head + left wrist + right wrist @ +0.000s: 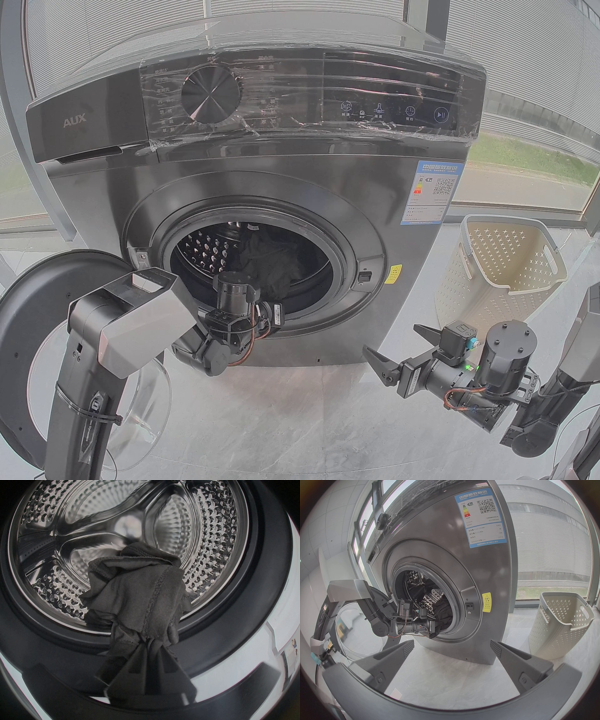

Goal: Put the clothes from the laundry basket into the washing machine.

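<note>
A grey front-loading washing machine [262, 169] stands with its round door [31, 312] swung open to the left. My left gripper [150, 658] is at the mouth of the drum [125, 527], shut on a bunched dark garment [140, 595] that hangs over the door seal into the drum. From the head view the left gripper [270, 312] sits at the opening's lower rim, the garment [269, 259] just inside. My right gripper [394, 342] hovers open and holds nothing, low in front of the machine's right corner. The cream laundry basket [500, 269] stands to the right.
The basket [565, 620] leans on the floor by the window, and no clothes show through its top. Pale tiled floor [300, 412] lies open in front of the machine. The open door's glass bowl [353, 636] is close beside my left arm.
</note>
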Controlling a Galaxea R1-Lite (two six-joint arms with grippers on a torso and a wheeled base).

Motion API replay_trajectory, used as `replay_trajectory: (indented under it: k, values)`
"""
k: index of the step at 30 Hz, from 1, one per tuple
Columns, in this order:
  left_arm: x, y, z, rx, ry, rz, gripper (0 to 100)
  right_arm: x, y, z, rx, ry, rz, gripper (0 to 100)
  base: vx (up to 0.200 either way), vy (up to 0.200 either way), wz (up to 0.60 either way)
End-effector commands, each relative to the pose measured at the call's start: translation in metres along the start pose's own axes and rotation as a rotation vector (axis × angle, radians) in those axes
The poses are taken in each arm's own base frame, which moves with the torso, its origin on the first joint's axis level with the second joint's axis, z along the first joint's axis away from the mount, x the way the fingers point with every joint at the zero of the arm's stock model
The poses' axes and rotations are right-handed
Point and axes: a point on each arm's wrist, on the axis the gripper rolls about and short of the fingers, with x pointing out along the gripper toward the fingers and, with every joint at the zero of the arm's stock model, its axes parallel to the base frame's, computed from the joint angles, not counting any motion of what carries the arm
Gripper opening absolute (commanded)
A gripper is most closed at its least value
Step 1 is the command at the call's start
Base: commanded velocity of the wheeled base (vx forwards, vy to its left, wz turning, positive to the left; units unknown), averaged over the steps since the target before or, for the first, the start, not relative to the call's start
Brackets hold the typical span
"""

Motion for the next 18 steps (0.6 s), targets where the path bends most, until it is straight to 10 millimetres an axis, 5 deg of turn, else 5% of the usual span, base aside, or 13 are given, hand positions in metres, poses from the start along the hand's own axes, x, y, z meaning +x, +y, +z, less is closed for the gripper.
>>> replay_trajectory:
  k: [1,4,6,9,18]
  values:
    - [0.004,-0.001,0.01,-0.008,-0.04,0.005,0,0.0,0.0,0.0,-0.001,0.0,0.0,100,0.0,0.0,0.0]
    - [0.008,-0.003,0.026,-0.021,-0.104,0.014,0,0.0,0.0,0.0,0.001,-0.001,-0.001,100,0.0,0.0,0.0]
    - [0.019,0.003,0.06,-0.049,-0.246,0.06,0,0.0,0.0,0.0,0.001,-0.001,0.001,100,0.0,0.0,0.0]
    - [0.029,0.007,0.08,-0.068,-0.345,0.079,0,0.0,0.0,0.0,0.001,-0.003,-0.001,100,0.0,0.0,0.0]
    - [0.044,0.023,0.099,-0.092,-0.454,0.124,0,0.0,0.0,0.0,-0.001,-0.001,0.001,100,0.0,0.0,0.0]
